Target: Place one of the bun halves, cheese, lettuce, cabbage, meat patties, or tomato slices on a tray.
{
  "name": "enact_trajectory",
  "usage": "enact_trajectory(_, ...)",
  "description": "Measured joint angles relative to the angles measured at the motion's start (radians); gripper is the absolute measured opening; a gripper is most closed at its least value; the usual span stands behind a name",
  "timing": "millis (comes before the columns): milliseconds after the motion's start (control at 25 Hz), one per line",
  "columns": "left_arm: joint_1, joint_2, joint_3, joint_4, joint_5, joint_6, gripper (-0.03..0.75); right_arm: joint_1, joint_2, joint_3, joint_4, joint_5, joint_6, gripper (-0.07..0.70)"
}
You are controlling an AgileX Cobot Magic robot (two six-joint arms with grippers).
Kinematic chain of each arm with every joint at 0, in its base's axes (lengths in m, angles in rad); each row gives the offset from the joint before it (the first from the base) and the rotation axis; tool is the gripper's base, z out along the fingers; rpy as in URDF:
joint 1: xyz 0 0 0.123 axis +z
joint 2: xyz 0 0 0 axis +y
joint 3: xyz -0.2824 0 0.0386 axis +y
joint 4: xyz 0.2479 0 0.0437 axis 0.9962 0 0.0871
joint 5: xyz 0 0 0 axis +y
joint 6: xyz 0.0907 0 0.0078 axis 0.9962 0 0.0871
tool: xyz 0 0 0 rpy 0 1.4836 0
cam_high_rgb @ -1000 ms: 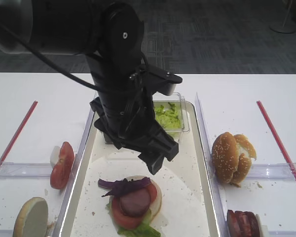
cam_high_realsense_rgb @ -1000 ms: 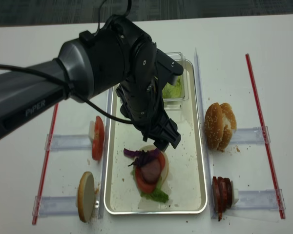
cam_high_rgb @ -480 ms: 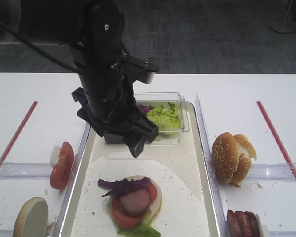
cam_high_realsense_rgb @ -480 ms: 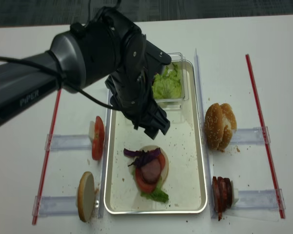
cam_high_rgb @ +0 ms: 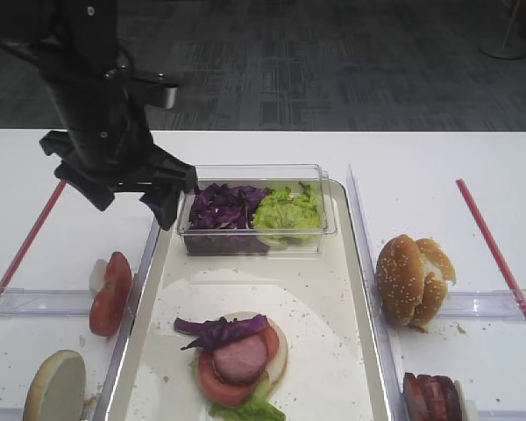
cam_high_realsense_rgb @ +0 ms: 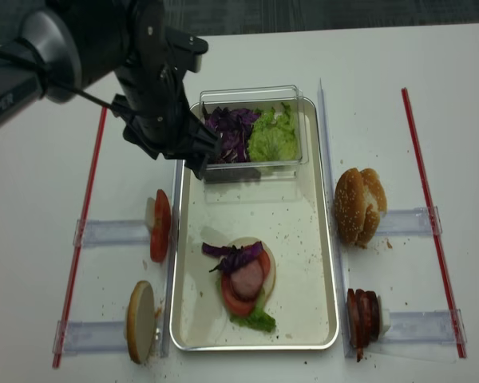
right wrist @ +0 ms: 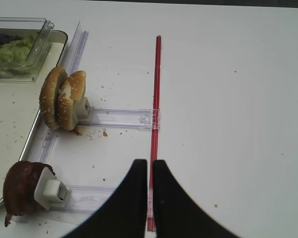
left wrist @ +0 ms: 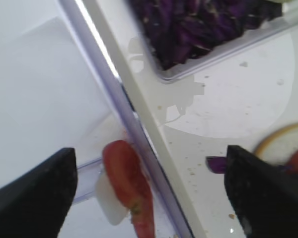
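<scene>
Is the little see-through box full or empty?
Full. The box holds purple cabbage on one side and green lettuce on the other.

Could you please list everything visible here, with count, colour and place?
tray: one, cream-white, table centre.
stack: one, on the tray; pale bun half under lettuce, tomato, a meat patty and purple cabbage.
clear tub: one, at the tray's far end, holding purple cabbage and light green lettuce.
tomato slices: red, upright in a clear holder left of the tray; count unclear.
single bun half: one, pale cut face, near left holder.
bun halves: two, golden-brown, seeded, in a holder right of the tray.
meat patties: dark red-brown, near right holder; count unclear.
red strips: two, one along each side of the table.
left gripper: black, open, empty, above the tray's left edge.
right gripper: black, open, over the right strip.
</scene>
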Motion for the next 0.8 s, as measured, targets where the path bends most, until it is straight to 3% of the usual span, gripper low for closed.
enact_trajectory(800,0.398,0.0,0.0,0.002,0.036,0.061,0.555,0.0,0.0,0.0,0.0,0.0,0.0,0.679)
